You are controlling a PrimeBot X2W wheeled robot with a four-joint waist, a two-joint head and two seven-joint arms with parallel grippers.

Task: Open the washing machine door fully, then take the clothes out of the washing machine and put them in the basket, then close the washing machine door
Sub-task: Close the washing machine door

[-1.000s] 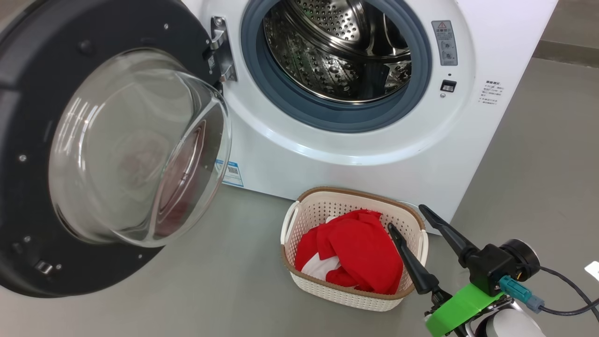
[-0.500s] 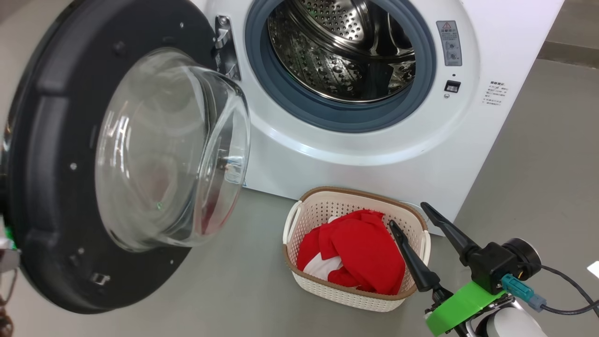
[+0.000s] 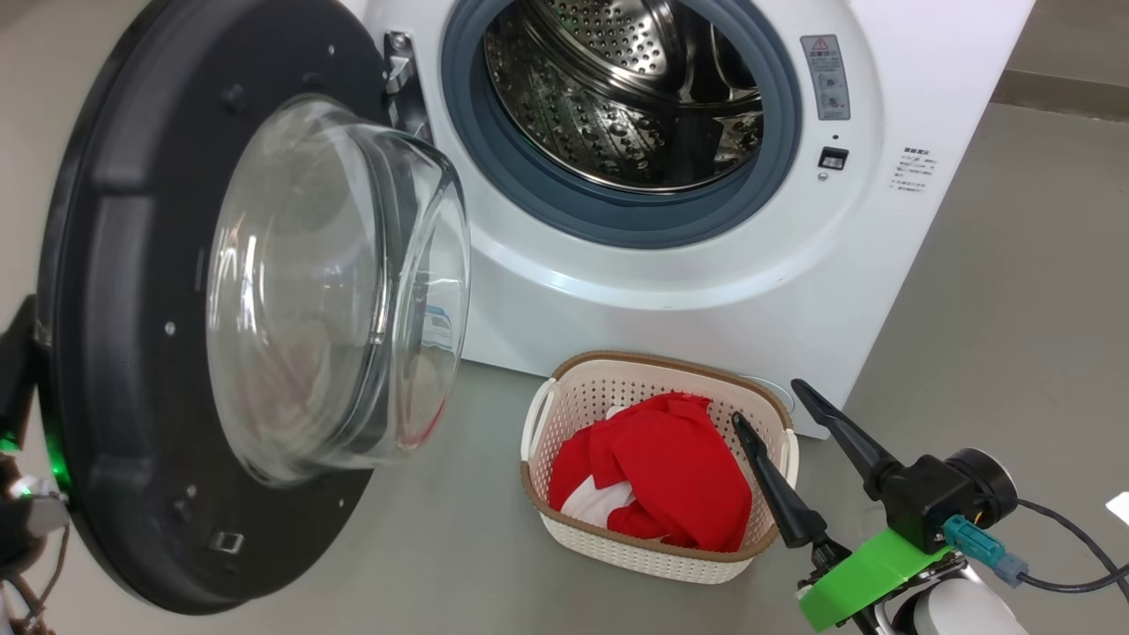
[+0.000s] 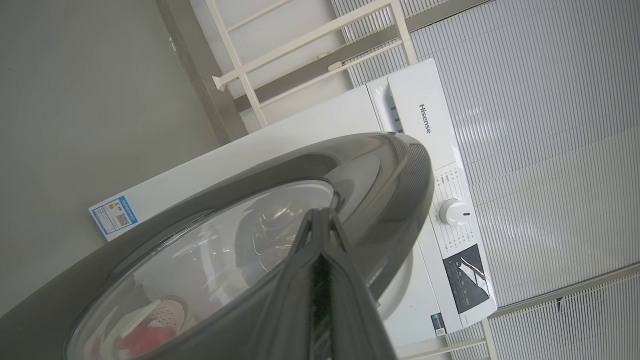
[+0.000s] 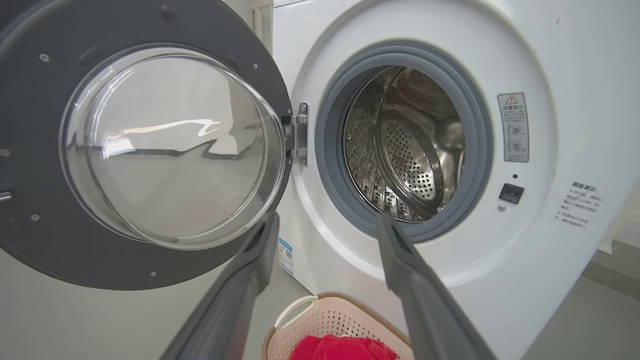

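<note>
The washing machine door (image 3: 115, 353), with its black rim and bulging glass bowl, stands partly swung out at the left. In the left wrist view my left gripper (image 4: 320, 216) is shut, its tips pressed against the door's glossy outer face (image 4: 390, 200). The washing machine (image 3: 617, 309) shows a bare steel drum (image 3: 617, 97). On the floor in front stands the basket (image 3: 635, 560) with the red clothes (image 3: 670, 467) inside. My right gripper (image 3: 767, 406) hangs open and holds nothing, just right of the basket. In the right wrist view the right gripper (image 5: 327, 220) points at the drum opening (image 5: 405, 150).
Grey floor (image 3: 1014, 265) lies around the machine. My left arm (image 3: 18, 520) shows at the left edge behind the door. A black cable (image 3: 1067, 547) trails from the right wrist. A white railing (image 4: 300, 45) and ribbed wall (image 4: 550, 100) stand behind the machine.
The door has swung from wide open toward the machine. My left arm has come into view behind its outer edge. The right gripper, the basket and the clothes have stayed put.
</note>
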